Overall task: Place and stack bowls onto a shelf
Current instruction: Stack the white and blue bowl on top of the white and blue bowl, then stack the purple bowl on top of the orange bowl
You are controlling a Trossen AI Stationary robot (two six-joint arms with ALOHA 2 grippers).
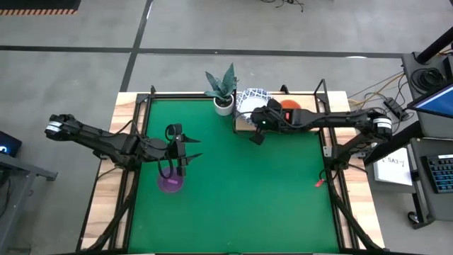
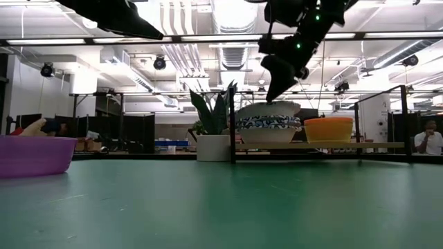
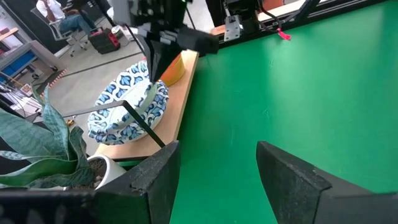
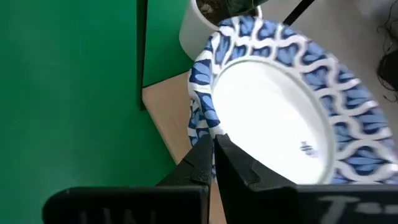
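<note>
Right arm reaches across to the shelf (image 1: 244, 125); right gripper (image 4: 213, 163) angles downward, fingers closed together and empty, tips just above the blue-patterned bowls (image 4: 280, 118) stacked there, orange bowl (image 2: 328, 129) beside them. Left gripper (image 1: 185, 149), fingers spread, hovers over the table, behind and to the right of the purple bowl (image 1: 170, 183).

Four cameras: one overhead, one level with the tabletop (image 1: 233, 184), two on the wrists.
The high view looks straight down; the low view faces the room; both wrist views, the right closest, share the shelf (image 3: 177, 102).
</note>
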